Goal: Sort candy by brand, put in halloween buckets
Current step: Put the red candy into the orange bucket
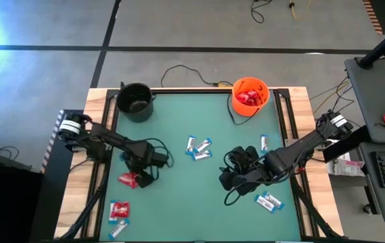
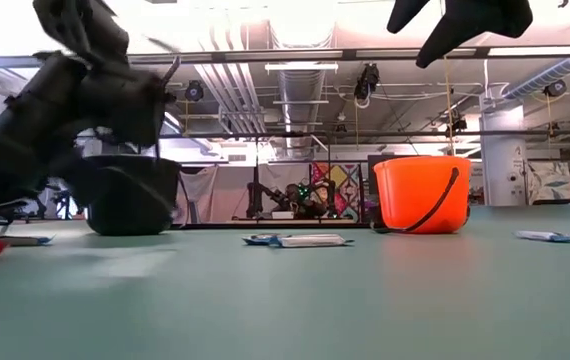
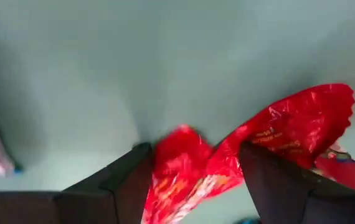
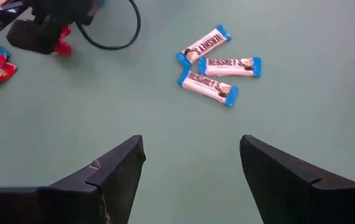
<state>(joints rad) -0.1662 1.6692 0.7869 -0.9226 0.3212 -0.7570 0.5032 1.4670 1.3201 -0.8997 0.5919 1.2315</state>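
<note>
Left gripper [image 3: 193, 180] sits low on the desk [image 1: 179, 202], jaws parted around a red packet [image 3: 277, 140], which lies between them, not pinched. Right gripper [image 4: 193, 168] hovers above bare desk, jaws wide and empty. Beyond lie three white-and-blue bars [image 4: 218, 65]. At the far edge stand the black bucket [image 1: 136, 101] and the orange bucket [image 1: 250, 96], which holds red packets.

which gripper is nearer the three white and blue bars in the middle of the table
Right. The left gripper sits well to the left of the three white-and-blue bars, over a red packet. The right gripper is on their other side, nearer.
</note>
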